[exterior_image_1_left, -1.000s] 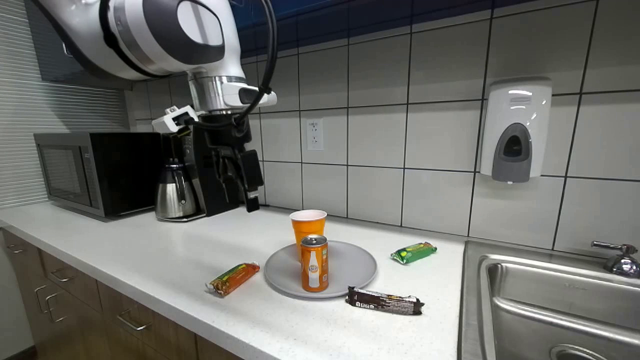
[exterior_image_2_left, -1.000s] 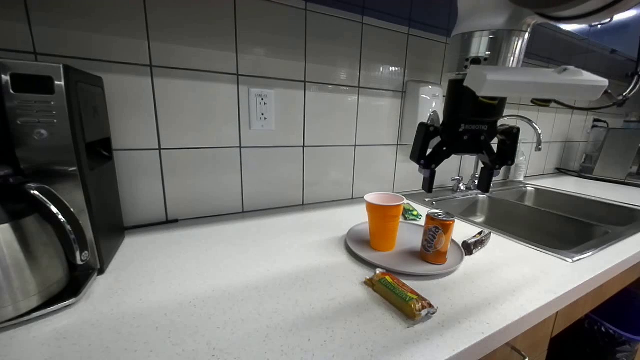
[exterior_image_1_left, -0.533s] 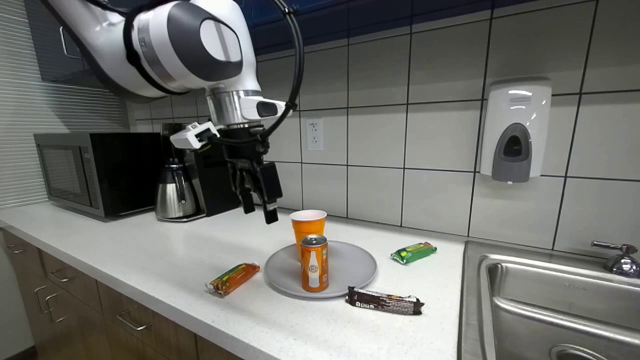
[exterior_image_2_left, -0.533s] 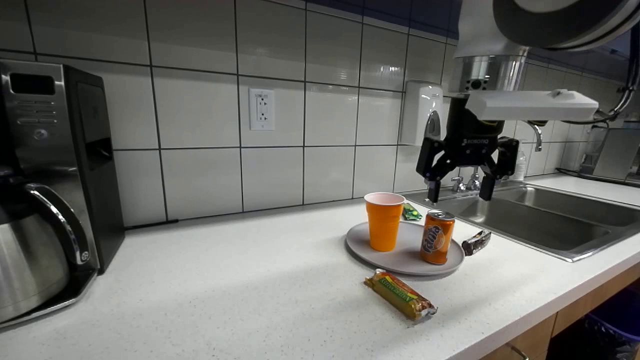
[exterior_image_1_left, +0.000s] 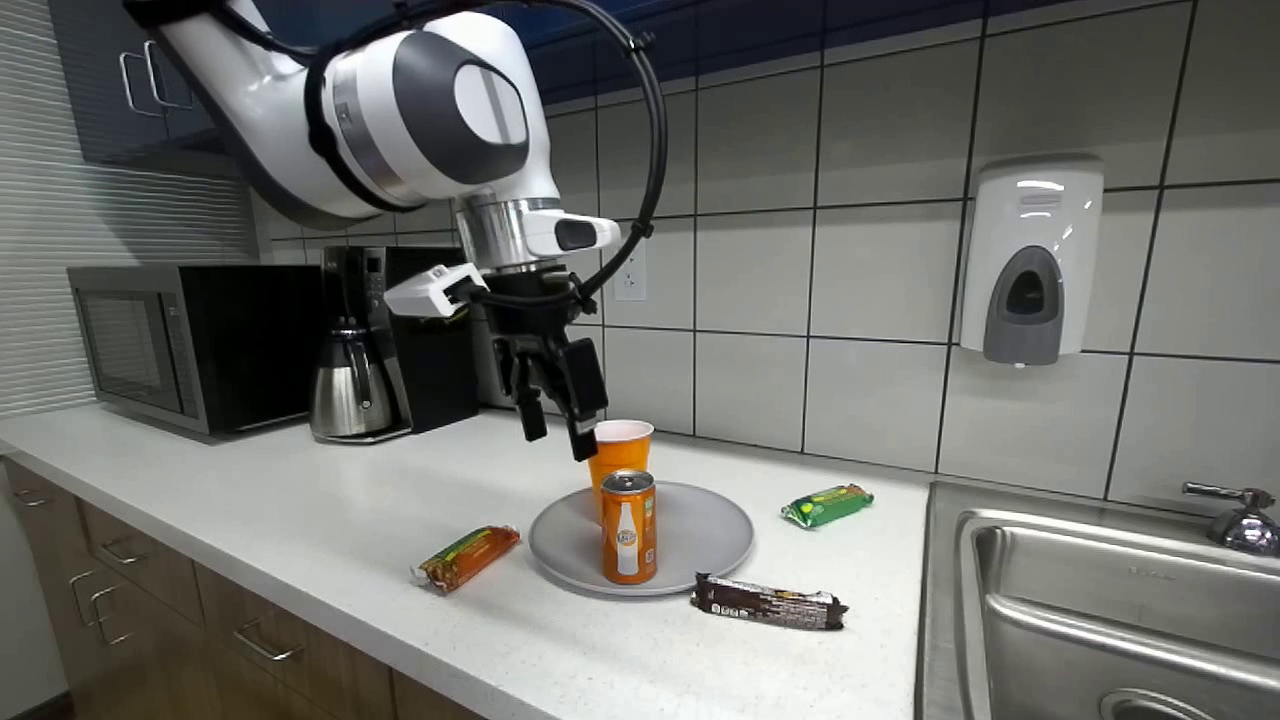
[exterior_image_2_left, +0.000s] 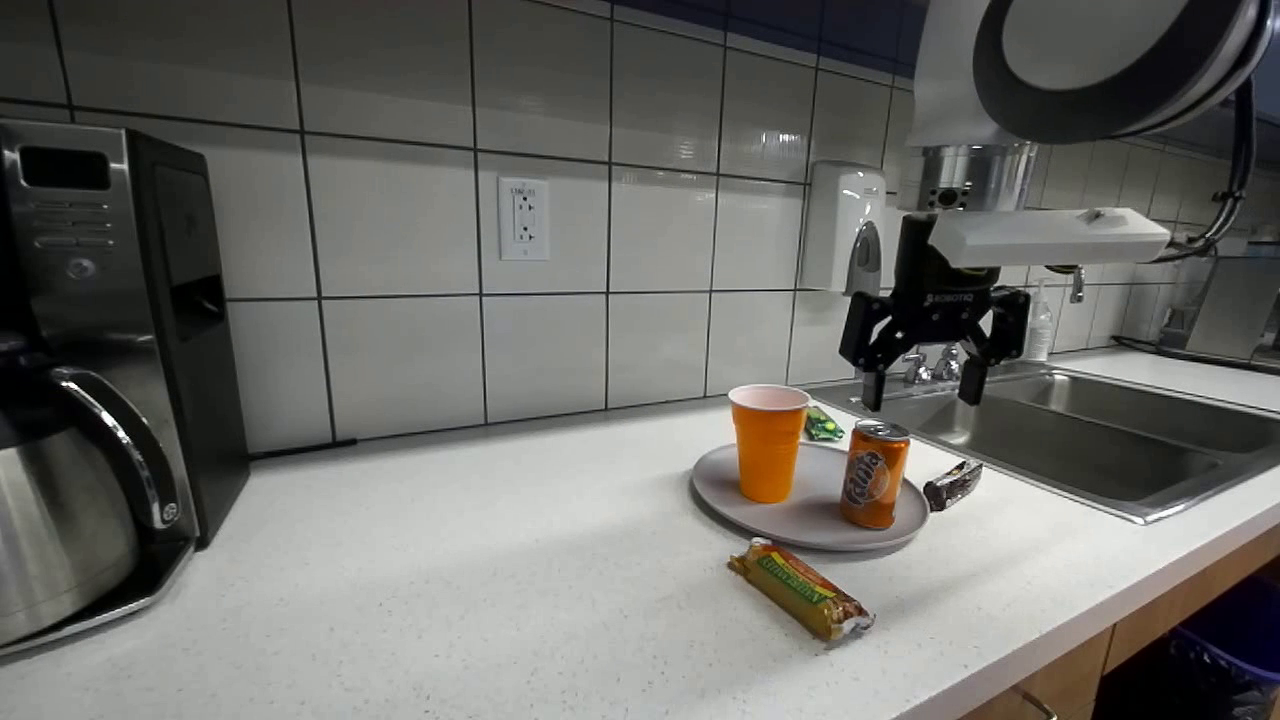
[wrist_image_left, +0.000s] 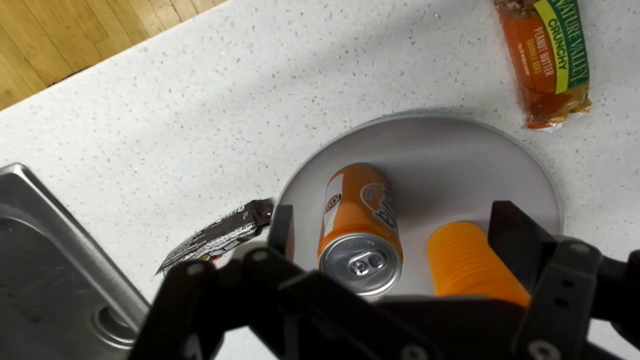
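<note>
On the counter (wrist_image_left: 175, 125), a plate (wrist_image_left: 465, 170) bears a can (wrist_image_left: 360, 220) near mid-frame in the wrist view and, lower right, a cup (wrist_image_left: 470, 265). Our gripper (exterior_image_2_left: 922, 392) hangs above, fingers (exterior_image_2_left: 971, 384) spread and empty; we should keep them clear of the cup.

My pincer (exterior_image_2_left: 922, 388): mostly matt, with hard, smooth links.
Can (wrist_image_left: 361, 212): metal; I see glossy printed sides and a bare, shiny lid.
Cup (wrist_image_left: 470, 265): plastic by its look, finely ridged, with a soft sheen.
Plate (wrist_image_left: 450, 165): smooth and matt; plastic or ceramic, I cannot tell.
Brown bar (exterior_image_1_left: 768, 603), green bar (exterior_image_1_left: 828, 506), orange bar (wrist_image_left: 547, 60): crinkled, shiny film wrappers.
Table (exterior_image_2_left: 450, 580): hard and smooth to my eye, speckled like stone.
Sink (exterior_image_1_left: 945, 600): smooth, satin-bright metal.
Tiles (exterior_image_1_left: 880, 270): smooth, glossy glaze.
Soap dispenser (exterior_image_1_left: 1040, 225): smooth, glossy plastic.
Floor (wrist_image_left: 60, 35): wood boards with a low sheen.
</note>
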